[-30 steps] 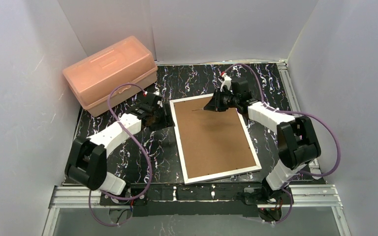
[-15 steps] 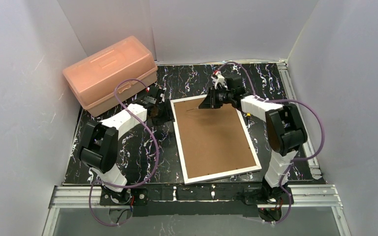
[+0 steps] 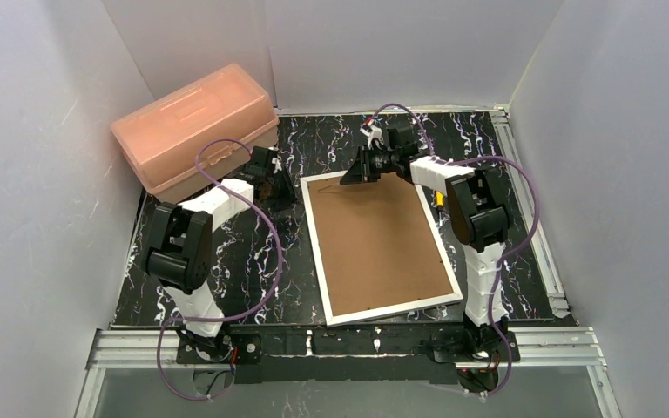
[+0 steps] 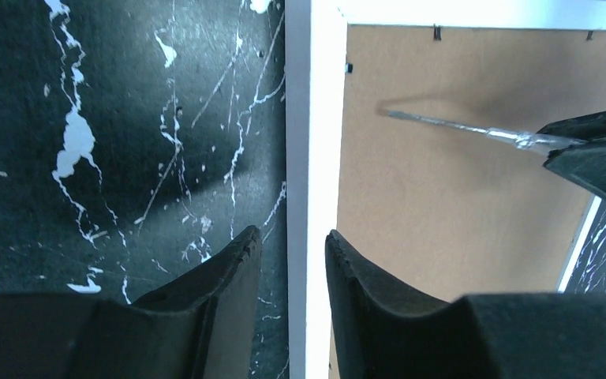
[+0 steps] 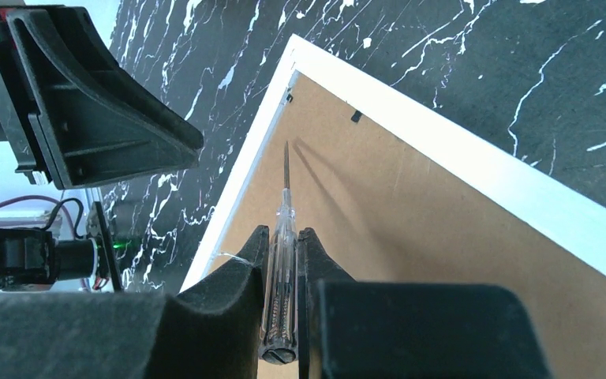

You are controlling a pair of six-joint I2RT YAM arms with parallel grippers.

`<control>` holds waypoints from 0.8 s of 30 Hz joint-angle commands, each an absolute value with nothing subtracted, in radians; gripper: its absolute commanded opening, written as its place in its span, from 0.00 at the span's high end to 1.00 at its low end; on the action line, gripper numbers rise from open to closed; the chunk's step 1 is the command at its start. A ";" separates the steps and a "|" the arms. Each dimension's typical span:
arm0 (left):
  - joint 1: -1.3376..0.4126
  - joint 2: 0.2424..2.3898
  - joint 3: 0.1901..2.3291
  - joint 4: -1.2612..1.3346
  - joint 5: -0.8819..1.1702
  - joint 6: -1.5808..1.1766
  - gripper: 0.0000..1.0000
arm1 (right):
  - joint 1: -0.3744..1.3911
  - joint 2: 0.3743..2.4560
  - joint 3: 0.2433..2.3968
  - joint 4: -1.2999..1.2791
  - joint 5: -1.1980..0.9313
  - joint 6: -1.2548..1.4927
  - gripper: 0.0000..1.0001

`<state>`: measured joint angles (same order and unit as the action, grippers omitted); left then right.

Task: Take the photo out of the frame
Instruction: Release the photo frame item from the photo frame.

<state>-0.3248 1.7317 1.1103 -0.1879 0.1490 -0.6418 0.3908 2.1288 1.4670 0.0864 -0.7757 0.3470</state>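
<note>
The frame (image 3: 379, 244) lies face down on the black marbled table, brown back up, thin white border around it. The photo is hidden under the backing board. My left gripper (image 4: 292, 234) is open and in the air just left of the frame's left white border (image 4: 312, 158) near the far left corner. My right gripper (image 5: 284, 230) is shut on a clear-handled screwdriver (image 5: 282, 260). Its thin blade points at the back board close to that same corner (image 5: 286, 150). From above, the left gripper (image 3: 283, 187) and right gripper (image 3: 353, 174) face each other across the corner.
A pink plastic box (image 3: 196, 131) stands at the back left, just behind the left arm. Small black tabs (image 5: 356, 116) sit along the frame's inner edge. Grey walls close in the table on three sides.
The left gripper has moved toward the frame's far left corner and its jaws have narrowed in the air beside the border. The right gripper has carried the screwdriver left along the far edge.
</note>
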 commanded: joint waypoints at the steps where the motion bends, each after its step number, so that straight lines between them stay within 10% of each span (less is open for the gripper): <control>1: -0.295 1.748 1.144 -0.131 0.181 -0.661 0.68 | 0.388 2.180 1.533 0.132 -0.843 0.381 0.99; 24: -0.246 1.891 1.230 -0.011 0.250 -0.637 0.80 | 0.387 2.327 1.656 0.133 -0.874 0.431 0.99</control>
<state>-0.2562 1.8713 1.1847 -0.0154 0.2173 -0.6502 0.3901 2.2986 1.6104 0.1364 -0.8837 0.4416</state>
